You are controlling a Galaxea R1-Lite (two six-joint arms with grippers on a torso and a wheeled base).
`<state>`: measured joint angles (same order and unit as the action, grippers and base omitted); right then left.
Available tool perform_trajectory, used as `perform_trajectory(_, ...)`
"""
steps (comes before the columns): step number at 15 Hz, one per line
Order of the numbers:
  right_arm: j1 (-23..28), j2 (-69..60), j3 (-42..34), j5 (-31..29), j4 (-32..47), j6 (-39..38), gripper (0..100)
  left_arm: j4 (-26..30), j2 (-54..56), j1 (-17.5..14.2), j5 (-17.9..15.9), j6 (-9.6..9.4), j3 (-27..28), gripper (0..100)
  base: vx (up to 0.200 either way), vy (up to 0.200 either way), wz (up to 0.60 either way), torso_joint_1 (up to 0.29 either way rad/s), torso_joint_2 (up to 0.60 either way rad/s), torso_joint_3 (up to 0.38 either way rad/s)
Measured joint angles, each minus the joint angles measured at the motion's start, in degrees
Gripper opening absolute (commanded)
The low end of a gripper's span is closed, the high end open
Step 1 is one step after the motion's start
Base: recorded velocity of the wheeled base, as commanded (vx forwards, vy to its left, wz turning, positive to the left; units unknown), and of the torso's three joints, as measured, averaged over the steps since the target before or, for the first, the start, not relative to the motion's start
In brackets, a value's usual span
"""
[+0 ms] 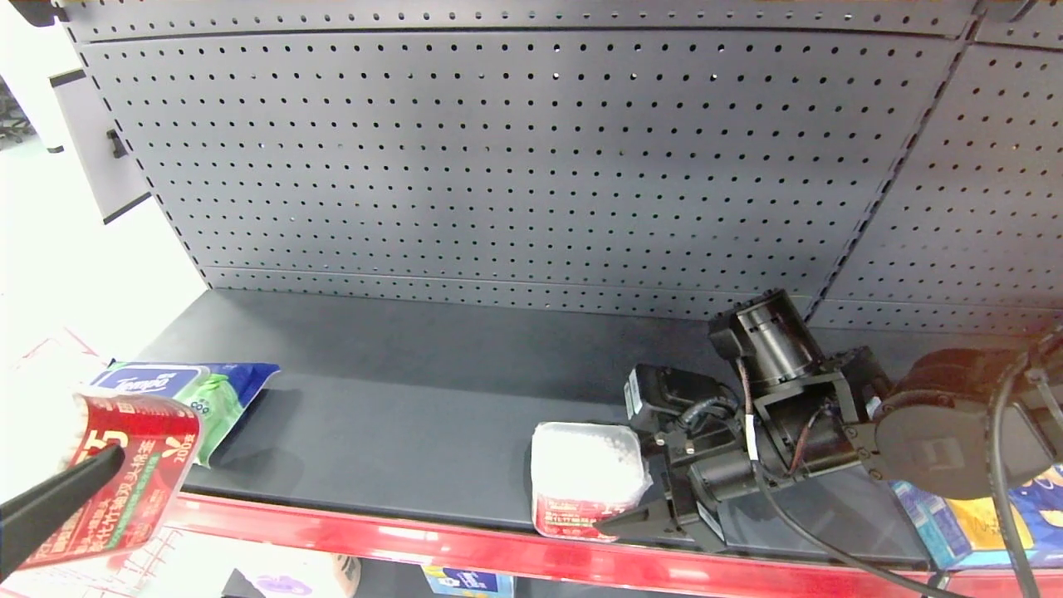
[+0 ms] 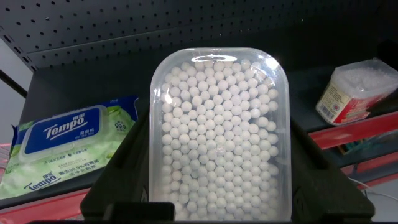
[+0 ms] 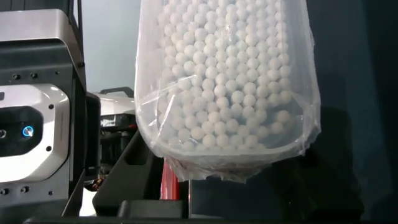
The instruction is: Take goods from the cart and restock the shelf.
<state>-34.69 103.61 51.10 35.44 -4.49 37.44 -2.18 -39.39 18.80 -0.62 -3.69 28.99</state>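
Clear left tub of swabs, tilted, off the shelf's left edge, clamped by left gripper. Right tub upright at front edge, being released by right gripper. Two tubs, one wipes pack at front-left corner.

Even light from above is falling on the pegboard and the shelf. The wipes pack is casting a soft shadow toward the robot's right, while the floor at the left is washing out to plain white. The pegboard's top edge is bowing near the head view's corners, and small glints are showing on the clear top of the box in the left wrist view, with the shelf behind it lying dim.
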Motion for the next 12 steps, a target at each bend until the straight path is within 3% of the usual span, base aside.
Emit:
perform_trajectory(7,0.4,-2.0,-1.4,-0.4,0.1,-0.7,100,0.0,-0.4,0.0,0.0,0.02,-0.2,0,0.0,0.0,0.0,0.0,0.0,0.0)
perform_trajectory(12,1.5,-6.7,-6.3,-2.2,0.1,-2.0,100,0.0,-0.4,0.0,0.0,0.0,-0.1,0,0.0,0.0,0.0,0.0,0.0,0.0)
